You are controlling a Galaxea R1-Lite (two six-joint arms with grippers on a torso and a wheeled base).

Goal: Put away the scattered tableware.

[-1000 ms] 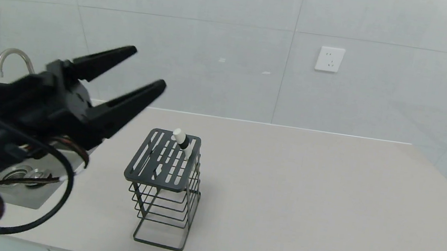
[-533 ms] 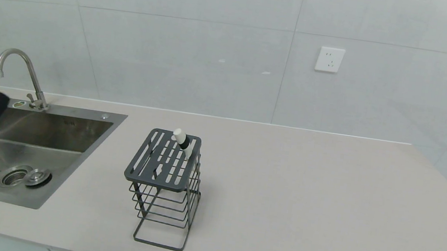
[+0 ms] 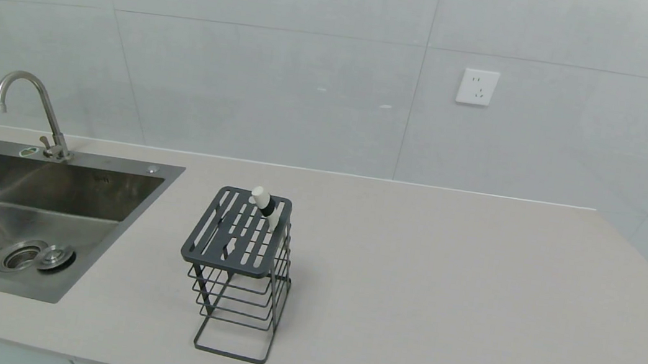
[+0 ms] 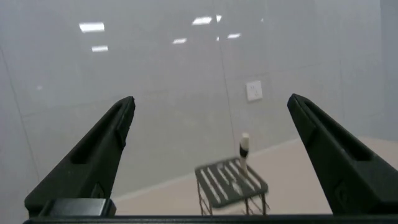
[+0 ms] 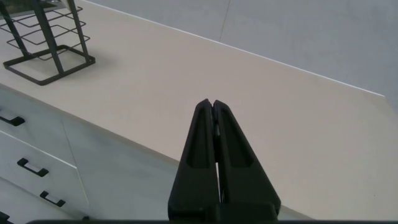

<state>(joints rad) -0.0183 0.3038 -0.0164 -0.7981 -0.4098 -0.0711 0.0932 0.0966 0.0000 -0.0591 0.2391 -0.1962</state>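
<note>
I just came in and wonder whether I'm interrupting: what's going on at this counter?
Nothing is being handled right now. A dark wire rack stands on the counter, to the right of the sink, with one white-and-black utensil handle sticking up through its slotted top. The left gripper is open and empty, apart from the rack and facing it. The right gripper is shut on nothing, in front of the counter.

Steel sink (image 3: 48,183) with curved faucet (image 3: 50,114) at the counter's (image 3: 442,285) left end, white wall socket (image 3: 478,86) above.
</note>
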